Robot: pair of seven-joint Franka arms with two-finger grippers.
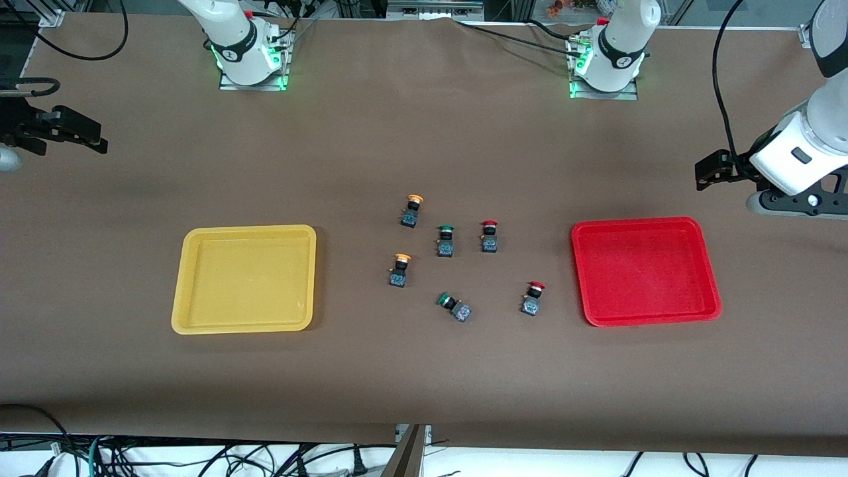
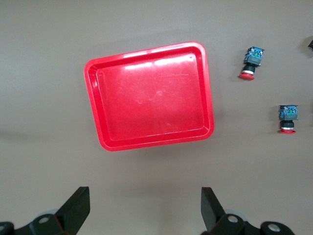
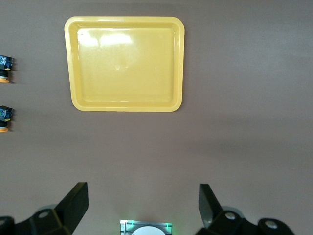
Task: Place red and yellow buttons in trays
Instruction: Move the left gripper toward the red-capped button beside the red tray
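Two yellow-capped buttons and two red-capped buttons lie on the brown table between the trays. The yellow tray lies toward the right arm's end, the red tray toward the left arm's end; both hold nothing. My left gripper hangs open in the air by the red tray; its wrist view shows both red buttons. My right gripper is open in the air at the right arm's end, with the yellow tray and both yellow buttons in its view.
Two green-capped switches lie among the buttons, the second tipped on its side. The arm bases stand along the table's edge farthest from the front camera. Cables hang below the nearest edge.
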